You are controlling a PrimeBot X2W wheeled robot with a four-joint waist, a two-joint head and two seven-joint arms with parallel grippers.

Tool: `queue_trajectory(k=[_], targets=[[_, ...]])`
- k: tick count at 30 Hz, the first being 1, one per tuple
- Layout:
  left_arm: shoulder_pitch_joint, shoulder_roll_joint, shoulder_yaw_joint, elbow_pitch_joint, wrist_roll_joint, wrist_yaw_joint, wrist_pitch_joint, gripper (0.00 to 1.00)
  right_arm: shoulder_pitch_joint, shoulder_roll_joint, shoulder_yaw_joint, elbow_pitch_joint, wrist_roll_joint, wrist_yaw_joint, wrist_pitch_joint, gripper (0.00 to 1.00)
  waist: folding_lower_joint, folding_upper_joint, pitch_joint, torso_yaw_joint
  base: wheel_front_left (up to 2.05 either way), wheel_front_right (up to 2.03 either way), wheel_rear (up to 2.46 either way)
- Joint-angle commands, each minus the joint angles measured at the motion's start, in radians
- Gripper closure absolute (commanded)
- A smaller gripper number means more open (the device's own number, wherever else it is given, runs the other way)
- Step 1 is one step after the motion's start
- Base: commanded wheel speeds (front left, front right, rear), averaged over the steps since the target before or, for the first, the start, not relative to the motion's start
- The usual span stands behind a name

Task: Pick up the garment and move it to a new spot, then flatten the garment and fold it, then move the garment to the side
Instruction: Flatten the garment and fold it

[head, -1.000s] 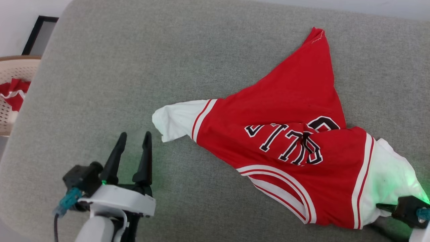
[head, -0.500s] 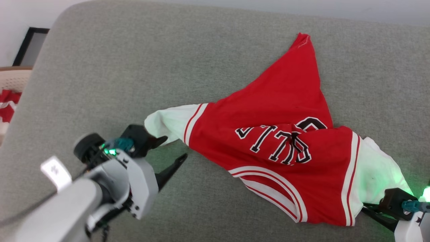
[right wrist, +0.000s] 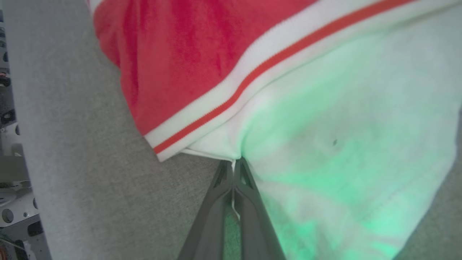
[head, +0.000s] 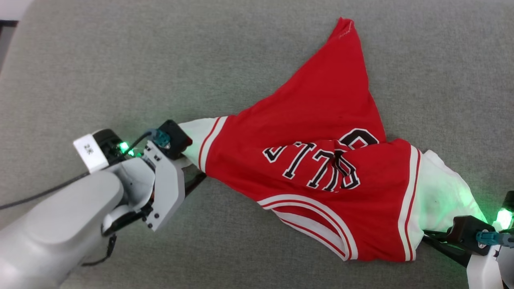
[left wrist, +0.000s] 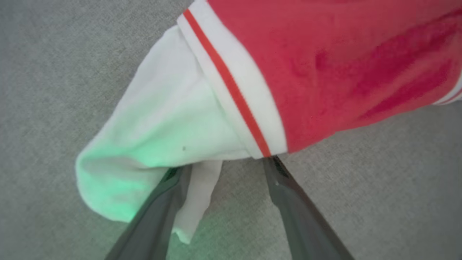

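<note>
The garment, a red jersey with black lettering and white side panels, lies crumpled across the grey surface. My left gripper is at its white left corner. In the left wrist view the garment lies over the tips of that gripper, which is open, with a white flap hanging between the spread fingers. My right gripper is at the white right corner. In the right wrist view that gripper is shut, pinching the edge of the white panel.
The grey upholstered surface stretches around the jersey, with bare room to the left and above. Its edge runs down the left of the right wrist view, with metal hardware beyond it.
My left arm has swung from the lower left up to the jersey's white left corner. The right gripper has shut on the white right corner. The head camera has shifted.
</note>
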Motion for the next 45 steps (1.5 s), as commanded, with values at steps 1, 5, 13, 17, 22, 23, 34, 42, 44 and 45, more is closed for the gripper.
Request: queue_trajectory(k=[1,5,13,17,22,23,34,42,44,45], targets=[[-0.026,-0.009,-0.028,0.031,-0.010,0.001,-0.012,0.00,0.005,0.024,0.017,0.023,-0.007,-0.004,0.019,1.00,0.0000,-0.0001,0.015,-0.012,0.00,0.00,0.00],[-0.060,-0.039,-0.107,0.114,-0.044,0.002,-0.054,0.00,0.001,0.022,0.019,0.023,-0.004,-0.005,0.020,1.00,0.0000,-0.0001,0.021,-0.017,0.00,0.00,0.00],[-0.073,-0.052,-0.147,0.205,-0.086,0.001,-0.146,1.00,-0.026,0.015,0.013,0.036,0.026,-0.006,-0.028,1.00,0.0000,-0.0001,-0.004,-0.028,0.00,0.00,0.00],[-0.072,-0.023,-0.144,0.200,-0.119,0.001,-0.215,1.00,-0.040,-0.010,-0.023,0.046,0.051,-0.005,-0.091,1.00,0.0000,-0.0001,-0.031,-0.035,0.00,0.00,0.00],[-0.061,0.032,-0.126,0.145,-0.172,0.001,-0.322,1.00,-0.005,-0.064,-0.121,0.028,0.075,-0.003,-0.181,1.00,0.0000,-0.0001,-0.063,-0.044,0.00,0.00,0.00],[-0.053,0.044,-0.117,0.127,-0.188,0.001,-0.341,1.00,0.005,-0.078,-0.146,0.021,0.085,-0.003,-0.196,1.00,0.0000,-0.0001,-0.068,-0.046,0.00,0.00,0.00],[-0.051,0.069,0.034,-0.069,-0.355,0.014,-0.502,1.00,0.073,-0.168,-0.436,-0.048,0.209,-0.003,-0.288,1.00,0.0000,-0.0001,-0.041,-0.058,0.00,0.00,0.00],[-0.266,-0.109,0.209,0.118,-0.537,0.004,-0.530,1.00,-0.187,-0.019,-0.568,0.079,0.235,-0.003,-0.180,1.00,0.0000,-0.0001,0.065,-0.082,0.00,0.00,0.00],[-0.357,-0.156,0.232,0.201,-0.540,0.004,-0.520,1.00,-0.297,0.051,-0.572,0.143,0.226,-0.003,-0.141,1.00,0.0000,-0.0001,0.097,-0.089,0.00,0.00,0.00],[-0.406,-0.181,0.248,0.244,-0.541,0.008,-0.524,1.00,-0.354,0.079,-0.568,0.174,0.218,-0.003,-0.120,1.00,0.0000,-0.0001,0.115,-0.092,0.00,0.00,0.00]])
